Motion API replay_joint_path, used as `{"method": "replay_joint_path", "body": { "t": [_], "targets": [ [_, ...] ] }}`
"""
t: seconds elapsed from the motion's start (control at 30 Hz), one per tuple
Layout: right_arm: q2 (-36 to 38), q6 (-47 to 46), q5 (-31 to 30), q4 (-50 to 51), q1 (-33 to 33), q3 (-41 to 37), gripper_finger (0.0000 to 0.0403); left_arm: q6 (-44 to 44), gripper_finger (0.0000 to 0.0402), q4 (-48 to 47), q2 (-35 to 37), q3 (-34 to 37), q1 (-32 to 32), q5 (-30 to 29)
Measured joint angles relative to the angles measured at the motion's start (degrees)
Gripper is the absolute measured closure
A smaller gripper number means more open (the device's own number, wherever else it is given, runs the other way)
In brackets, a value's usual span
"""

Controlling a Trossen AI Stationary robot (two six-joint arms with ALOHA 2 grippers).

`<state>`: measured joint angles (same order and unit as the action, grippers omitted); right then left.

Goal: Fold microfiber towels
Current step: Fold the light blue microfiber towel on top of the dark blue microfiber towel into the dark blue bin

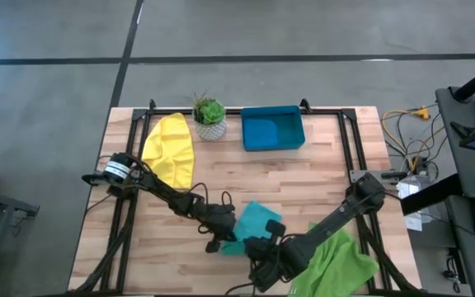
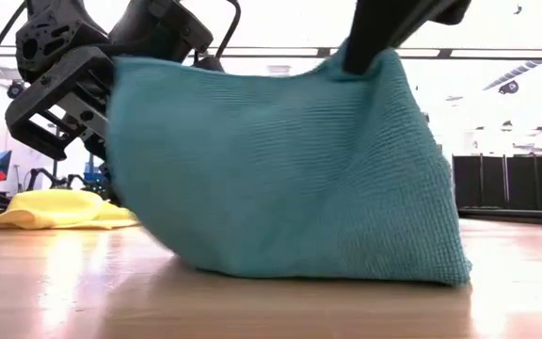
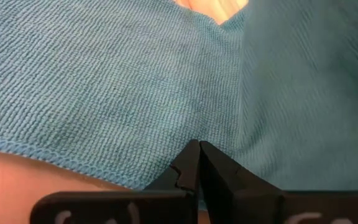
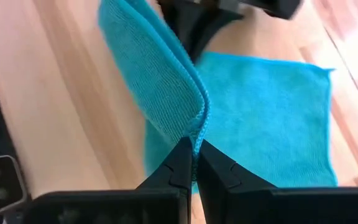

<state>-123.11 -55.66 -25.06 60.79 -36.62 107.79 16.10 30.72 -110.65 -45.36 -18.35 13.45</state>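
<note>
In the high view, the teal towel [image 1: 252, 221] lies in the lower middle of the frame, partly hidden under both arms. The left tool [image 1: 218, 237] is at its left edge and the right tool [image 1: 258, 250] at its lower edge. In the left wrist view the two fingers [image 3: 188, 168] are pressed together on a fold of the teal cloth, and in the right wrist view the right tool [image 4: 193, 152] pinches a raised folded edge in the same way.

In the low view the towel hangs like a tent in the middle of the frame, its bottom edge touching the tabletop [image 2: 271, 306]; the places where it is gripped are cut off or covered at the top.

The yellow towel [image 1: 170, 150] is crumpled at the upper left. The light green towel [image 1: 342, 257] lies at the lower right, partly under the right arm. A blue tray [image 1: 272, 129] and a small plant [image 1: 209, 115] stand at the top middle.
</note>
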Motion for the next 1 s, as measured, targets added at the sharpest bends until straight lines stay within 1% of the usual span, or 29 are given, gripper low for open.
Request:
{"method": "replay_joint_path", "body": {
  "t": [0.1, 0.3, 0.43, 0.6, 0.73, 0.8, 1.0],
  "targets": [
    [3.90, -1.46, -0.56, -2.44, 0.00, -5.74, 0.0394, 0.02, 0.0401, 0.08, 0.00, 0.00, 0.00, 0.02],
    [12.12, -1.85, -0.48, -10.48, 0.40, -18.02, 0.0394, 0.63, 0.0401, 0.43, 0.04, 0.04, -0.01, 0.07],
    [16.53, -2.50, -0.06, -13.90, 0.45, -24.30, 0.0394, 1.48, 0.0401, 0.32, 2.23, 0.20, 0.68, 0.17],
    [19.07, -1.89, 0.89, -15.52, 0.78, -28.64, 0.0394, 1.22, 0.0402, 0.80, 6.56, 0.76, 2.42, -2.27],
    [19.10, 1.41, 1.44, -17.75, 2.08, -30.19, 0.0394, 1.10, 0.0402, 1.13, 8.72, 0.66, 4.03, -3.56],
    [19.12, 2.54, 1.46, -19.51, 2.97, -31.10, 0.0394, 1.35, 0.0402, 1.22, 9.35, 0.61, 4.70, -3.71],
    [19.10, 4.15, 1.54, -19.44, 4.90, -34.60, 0.0394, 1.51, 0.0402, 0.97, 9.53, 0.68, 6.44, -3.91]
  ]
}}
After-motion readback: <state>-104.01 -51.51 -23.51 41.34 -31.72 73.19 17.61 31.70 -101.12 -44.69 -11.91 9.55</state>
